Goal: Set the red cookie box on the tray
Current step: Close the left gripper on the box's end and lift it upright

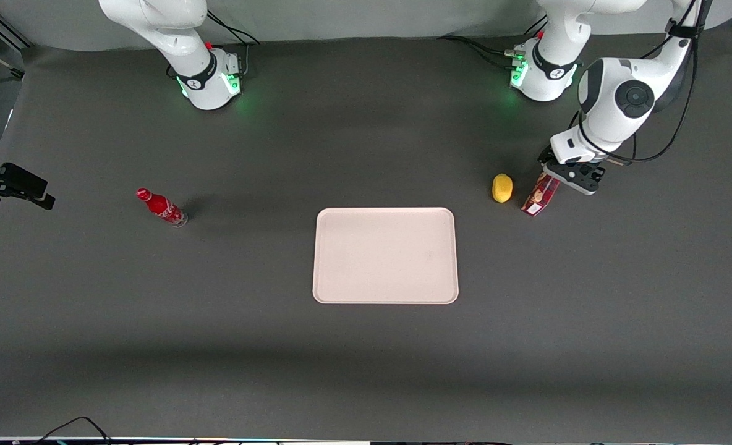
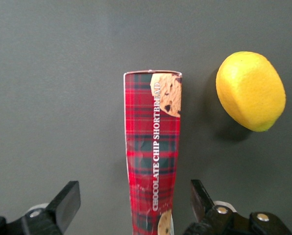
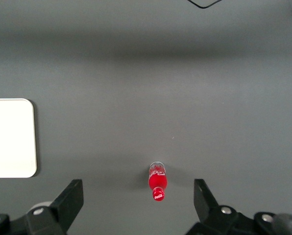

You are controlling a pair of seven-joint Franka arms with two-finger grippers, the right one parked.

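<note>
The red cookie box (image 1: 540,196), a long dark-red tartan carton with cookie pictures, lies on the dark table toward the working arm's end. My left gripper (image 1: 569,175) hovers over the box's end farther from the front camera. In the left wrist view the box (image 2: 153,147) runs between my open fingers (image 2: 67,203), with a gap to each finger. The pale pinkish-beige tray (image 1: 385,255) lies bare at the table's middle, well apart from the box and nearer the front camera; it also shows in the right wrist view (image 3: 11,138).
A yellow lemon (image 1: 502,188) lies close beside the box, between it and the tray's end; it shows in the left wrist view (image 2: 251,91) too. A small red soda bottle (image 1: 161,207) lies toward the parked arm's end, seen also in the right wrist view (image 3: 157,182).
</note>
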